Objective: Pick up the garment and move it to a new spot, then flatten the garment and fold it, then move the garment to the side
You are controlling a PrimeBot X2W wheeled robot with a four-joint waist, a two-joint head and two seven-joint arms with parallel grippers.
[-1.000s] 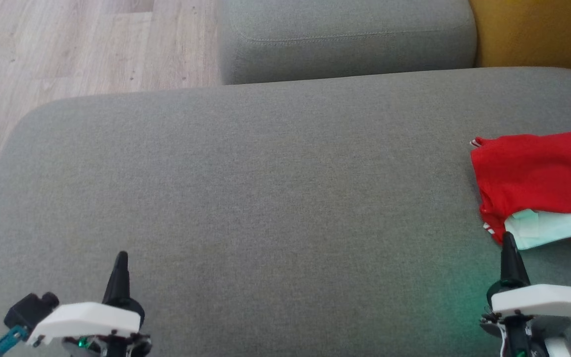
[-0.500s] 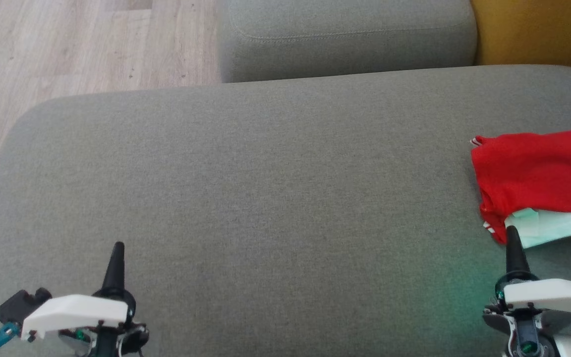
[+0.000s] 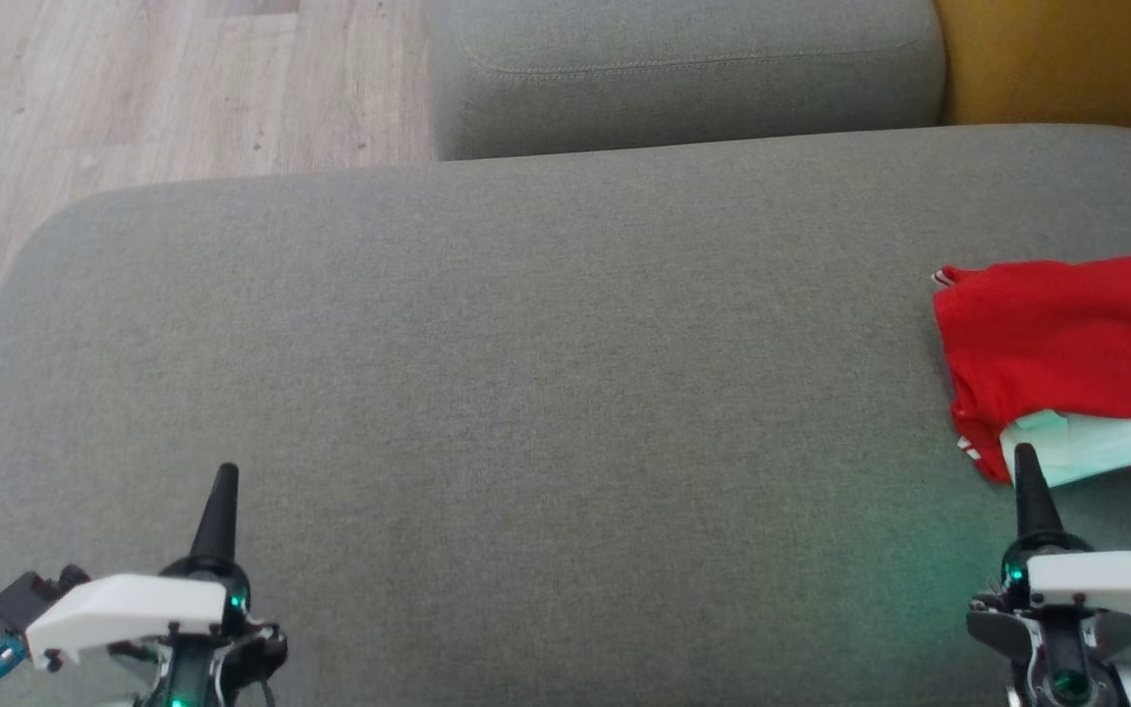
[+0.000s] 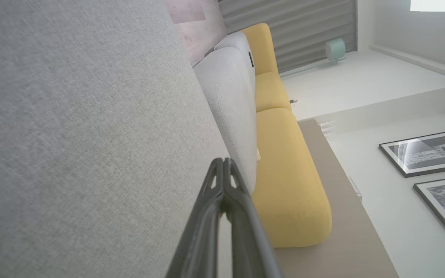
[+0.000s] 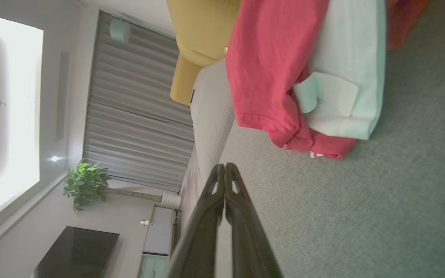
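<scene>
**Red garment lay bundled at cushion's right side**

The red garment (image 3: 1066, 334) lay on the grey cushion (image 3: 526, 393), at the right of the head view, where the picture's edge cut it off. It was doubled over in soft, rumpled layers rather than spread flat. A pale panel (image 3: 1105, 447) of mint-white cloth showed along its near edge, with a small flap (image 5: 325, 94) of the same pale cloth turned up at one corner. Striped trim (image 3: 943, 279) in red and white peeked out at its left corners. The right wrist view showed a stitched hem along one red fold.
</scene>
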